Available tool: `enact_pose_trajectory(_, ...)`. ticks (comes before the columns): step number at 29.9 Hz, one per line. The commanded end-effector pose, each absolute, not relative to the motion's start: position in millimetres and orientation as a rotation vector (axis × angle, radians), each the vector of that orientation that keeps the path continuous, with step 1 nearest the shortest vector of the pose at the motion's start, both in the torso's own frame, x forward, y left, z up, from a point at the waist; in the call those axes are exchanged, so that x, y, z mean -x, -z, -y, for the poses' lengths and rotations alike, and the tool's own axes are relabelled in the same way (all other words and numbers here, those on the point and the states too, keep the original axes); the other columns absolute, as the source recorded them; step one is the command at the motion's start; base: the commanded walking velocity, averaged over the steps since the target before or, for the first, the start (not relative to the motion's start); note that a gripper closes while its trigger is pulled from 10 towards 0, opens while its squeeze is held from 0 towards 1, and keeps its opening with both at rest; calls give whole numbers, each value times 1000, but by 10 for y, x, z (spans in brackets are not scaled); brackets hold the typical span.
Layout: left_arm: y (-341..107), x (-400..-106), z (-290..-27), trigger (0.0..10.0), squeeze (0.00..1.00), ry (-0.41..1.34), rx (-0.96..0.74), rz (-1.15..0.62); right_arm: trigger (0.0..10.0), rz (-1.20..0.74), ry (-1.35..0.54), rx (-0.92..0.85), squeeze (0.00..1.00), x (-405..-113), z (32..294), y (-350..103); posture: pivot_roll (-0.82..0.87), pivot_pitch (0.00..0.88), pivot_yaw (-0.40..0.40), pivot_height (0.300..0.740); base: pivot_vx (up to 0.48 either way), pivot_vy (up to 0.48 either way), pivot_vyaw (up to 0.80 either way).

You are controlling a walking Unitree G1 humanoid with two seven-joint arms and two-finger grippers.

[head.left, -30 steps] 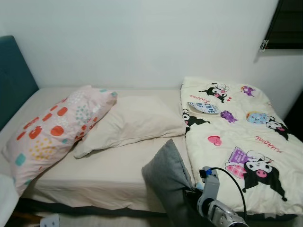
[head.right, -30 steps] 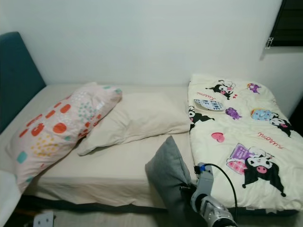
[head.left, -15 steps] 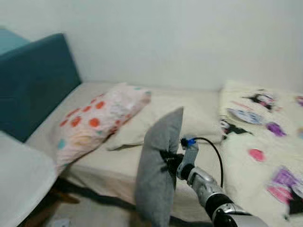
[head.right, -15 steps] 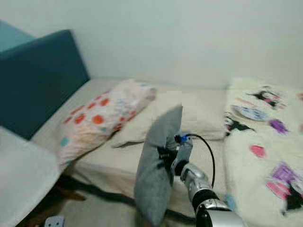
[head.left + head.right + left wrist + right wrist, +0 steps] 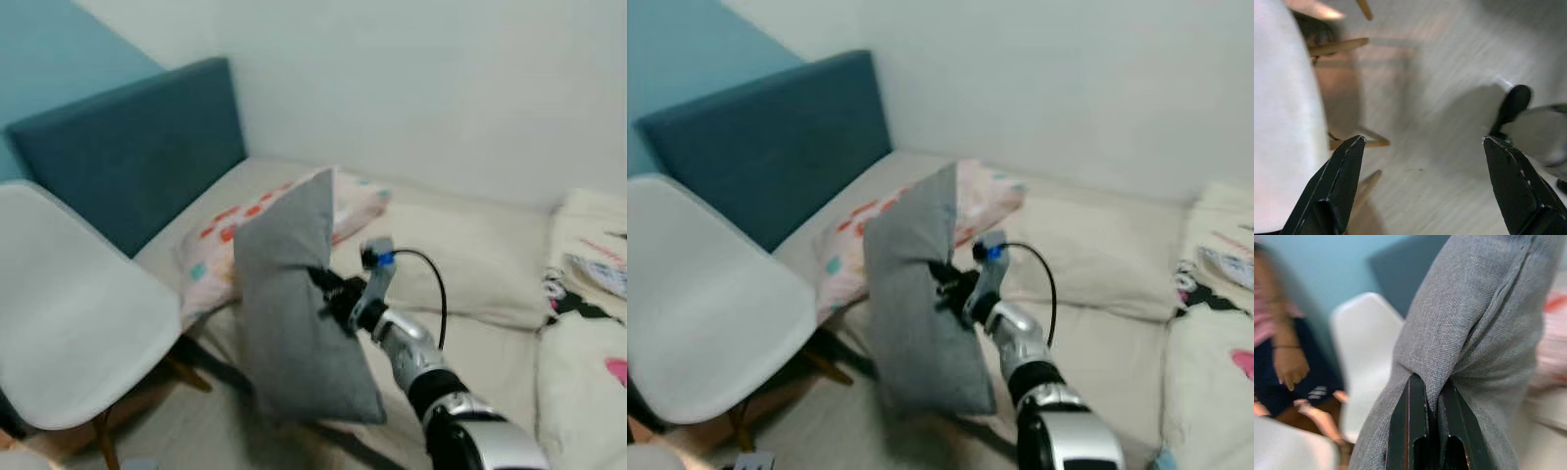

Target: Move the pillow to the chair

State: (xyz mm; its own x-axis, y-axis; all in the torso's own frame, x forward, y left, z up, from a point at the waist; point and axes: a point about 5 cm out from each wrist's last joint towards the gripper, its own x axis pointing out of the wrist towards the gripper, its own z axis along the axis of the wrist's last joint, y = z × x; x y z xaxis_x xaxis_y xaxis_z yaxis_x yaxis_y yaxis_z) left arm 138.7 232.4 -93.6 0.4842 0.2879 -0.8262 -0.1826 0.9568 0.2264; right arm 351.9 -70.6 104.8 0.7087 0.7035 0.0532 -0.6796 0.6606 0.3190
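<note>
1. The grab is done: the right gripper (image 5: 1426, 427) has its jaws pinching a fold of the grey pillow (image 5: 294, 304), which hangs in the air from that pinch, clear of the bed (image 5: 480, 333).
2. The chair (image 5: 69, 323) sits to the left of the right jaws and lower, with open floor under the gap between pillow and seat (so the carry looks, at a guess, about half done).
3. What is left, judging from this: bring the pillow over the white seat, lower it, and let go.
4. The left gripper (image 5: 1422, 186) hangs low with its jaws spread wide and nothing between them; past them lie the floor (image 5: 1440, 88) and the chair's white edge with its wooden legs.
5. Beyond the right jaws a spotted pillow (image 5: 225, 230) and a cream pillow (image 5: 490, 264) rest on the bed.
6. Hard to make out: the head views are soft with blur; the pillow hides most of the right fingers there, so the grip reads best from the wrist.
7. A person (image 5: 1283, 342) stands past the chair in the right wrist view, blurred and cut off at the frame.
</note>
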Motion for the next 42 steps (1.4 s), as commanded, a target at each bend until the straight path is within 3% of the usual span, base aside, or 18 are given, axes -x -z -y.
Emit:
enact_pose_trajectory(1,920,-1445,-2293,10000,0,-262,-120,-1005,10000,-4,-814,-325,0,-3518,680,-1138,72,0,44,738,0,0,775)
enact_pose_trajectory(8,843,-1664,-2207,10000,0,-179,-177,-932,10000,-23,-848,-343,0,-3445,603,-1060,71,0,49,738,0,0,775)
enact_pose_trajectory(28,579,-2155,-2172,10000,0,-179,-88,-740,10000,-8,-898,-335,0,-3432,547,-1097,66,0,47,738,0,0,771)
enact_pose_trajectory(38,550,-2214,-2112,10000,0,-156,-82,-713,10000,-25,-871,-332,0,-3441,563,-1077,59,0,51,738,0,0,0)
enact_pose_trajectory(42,543,-2227,-2107,10000,0,-157,-84,-707,10000,-13,-877,-324,0,-3437,575,-1085,57,0,52,738,266,0,709)
